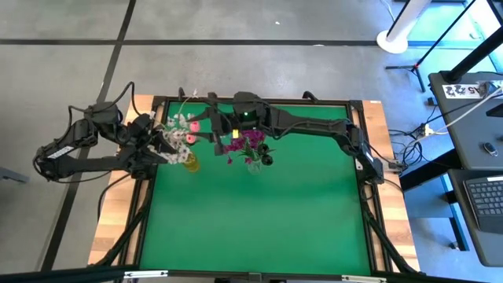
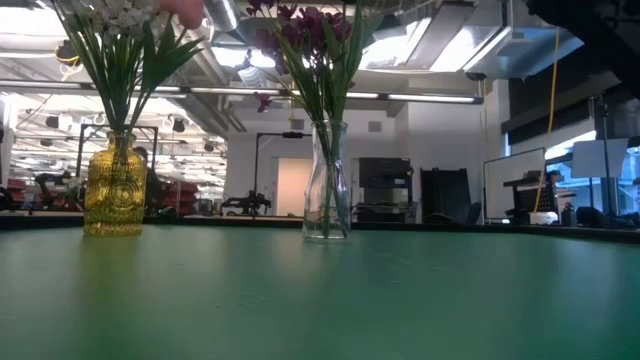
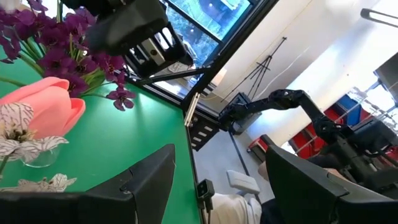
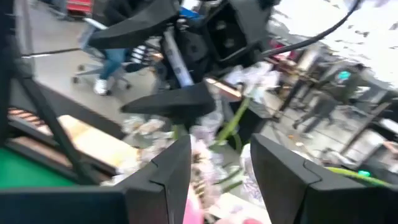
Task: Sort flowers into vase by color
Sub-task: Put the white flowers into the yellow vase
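White and pale pink flowers (image 1: 182, 126) stand in a yellow glass vase (image 2: 115, 190) near the table's far left. Magenta-purple flowers (image 1: 250, 143) stand with their stems in a clear vase (image 2: 327, 190) to its right. My left gripper (image 3: 217, 180) is open with nothing between its fingers, just left of the yellow vase. My right gripper (image 4: 217, 168) is open and reaches in from the right along the far edge. It hovers by the white and pink heads (image 4: 205, 155), which show blurred between and beyond its fingers. A pink tulip (image 3: 46, 106) shows in the left wrist view. My right gripper has its fingers on either side of the white and pink flower heads (image 4: 202, 146) above the yellow vase. The view is blurred, so I cannot tell whether they touch a head or the green stem (image 4: 233, 124).
The green mat (image 1: 259, 212) lies open toward the near edge. A black frame (image 1: 365, 157) rims the table. The two vases stand close together near the far edge, with both arms crowded above them. Beyond the table are a desk with a keyboard (image 1: 487, 196) and stands.
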You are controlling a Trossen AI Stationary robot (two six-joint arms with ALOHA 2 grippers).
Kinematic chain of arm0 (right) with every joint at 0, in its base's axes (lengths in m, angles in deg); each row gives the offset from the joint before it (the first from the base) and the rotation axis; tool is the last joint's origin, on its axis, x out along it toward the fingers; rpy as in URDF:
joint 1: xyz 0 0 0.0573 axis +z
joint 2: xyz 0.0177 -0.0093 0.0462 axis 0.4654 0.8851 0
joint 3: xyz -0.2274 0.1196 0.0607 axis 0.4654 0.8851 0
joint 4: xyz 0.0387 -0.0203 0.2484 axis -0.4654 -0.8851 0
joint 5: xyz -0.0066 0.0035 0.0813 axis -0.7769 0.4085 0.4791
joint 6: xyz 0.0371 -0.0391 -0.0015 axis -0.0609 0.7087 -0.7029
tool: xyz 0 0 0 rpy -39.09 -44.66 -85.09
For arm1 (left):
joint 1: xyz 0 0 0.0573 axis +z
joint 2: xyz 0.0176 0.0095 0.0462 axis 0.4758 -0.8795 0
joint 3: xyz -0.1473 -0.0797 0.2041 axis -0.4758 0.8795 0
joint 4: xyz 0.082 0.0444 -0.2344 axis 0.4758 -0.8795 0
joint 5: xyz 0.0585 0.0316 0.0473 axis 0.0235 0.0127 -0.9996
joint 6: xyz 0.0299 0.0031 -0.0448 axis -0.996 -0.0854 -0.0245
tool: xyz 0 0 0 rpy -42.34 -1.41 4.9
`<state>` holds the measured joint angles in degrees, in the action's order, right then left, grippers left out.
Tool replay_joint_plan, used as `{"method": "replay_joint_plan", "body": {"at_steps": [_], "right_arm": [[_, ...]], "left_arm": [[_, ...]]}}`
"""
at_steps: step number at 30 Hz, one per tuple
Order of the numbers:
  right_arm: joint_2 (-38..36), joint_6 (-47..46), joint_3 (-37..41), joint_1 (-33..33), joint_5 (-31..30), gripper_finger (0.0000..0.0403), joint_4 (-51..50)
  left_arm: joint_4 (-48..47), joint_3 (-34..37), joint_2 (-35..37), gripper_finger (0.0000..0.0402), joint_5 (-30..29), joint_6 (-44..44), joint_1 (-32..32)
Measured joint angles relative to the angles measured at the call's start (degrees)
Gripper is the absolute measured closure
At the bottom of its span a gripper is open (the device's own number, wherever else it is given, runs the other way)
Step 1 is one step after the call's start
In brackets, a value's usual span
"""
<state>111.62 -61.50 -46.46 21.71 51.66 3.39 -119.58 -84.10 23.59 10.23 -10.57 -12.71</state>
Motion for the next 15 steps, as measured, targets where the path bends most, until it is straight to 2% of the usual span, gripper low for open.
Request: {"method": "replay_joint_plan", "body": {"at_steps": [4, 10, 15], "right_arm": [[0.0, 0.6, 0.0, 0.0, -2.8, 0.0237, 1.8], [0.0, 0.7, 0.0, 0.0, -2.9, 0.0237, 5.1], [0.0, 0.7, 0.0, 0.0, -2.9, 0.0237, 4.0]], "left_arm": [[0.0, 0.0, 0.0, 0.0157, 0.0, 0.0, 0.0], [0.0, 0.0, 0.0, 0.0157, 0.0, -0.1, 0.0], [-0.1, 0.0, 0.0, 0.0157, 0.3, -0.1, 0.0]]}}
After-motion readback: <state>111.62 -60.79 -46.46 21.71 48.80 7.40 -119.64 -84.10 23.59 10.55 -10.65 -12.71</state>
